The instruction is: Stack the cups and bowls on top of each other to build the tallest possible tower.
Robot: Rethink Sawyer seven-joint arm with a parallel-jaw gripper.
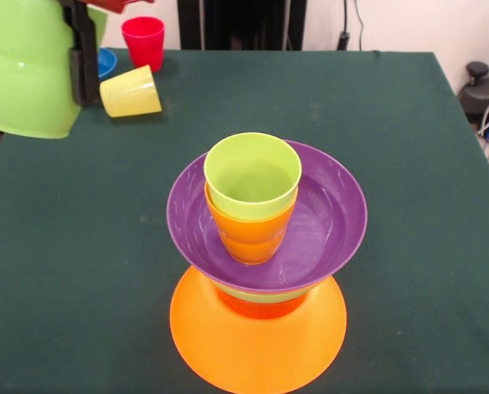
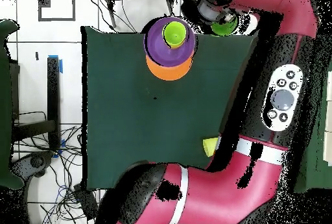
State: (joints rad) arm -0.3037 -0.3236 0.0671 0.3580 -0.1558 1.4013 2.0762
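A dark green cloth-covered table [image 1: 409,164] fills the scene, white wall behind it and cables trailing off to one side. Up in the top corner of the front view hangs the black gripper [image 1: 82,57], and it's clamped on the rim of a glossy lime-green plastic cup [image 1: 27,70], held nearly upright, well clear of the cloth. In the overhead view that same green cup [image 2: 224,26] shows just beyond the table edge, with the red arm [image 2: 285,91] sweeping round to it.

Right beside the gripper, on the table behind the held cup, lies a pale yellow tapered plastic cup [image 1: 131,90], tipped over on its side. Just past it stands a small red plastic cup [image 1: 143,39], upright, and a sliver of blue plastic bowl [image 1: 107,61] peeks out from behind the gripper.

Well away from the gripper, out in the middle of the cloth, sits the tower [image 1: 261,271]. Its base is a very wide orange plastic bowl [image 1: 257,345], turned upside down. On it a red-orange piece and a green band, mostly hidden. Above them a purple plastic bowl [image 1: 326,222], mouth up. Inside that stands an orange plastic cup [image 1: 251,238], with a lime-green plastic cup [image 1: 253,176] nested into it, open end up.
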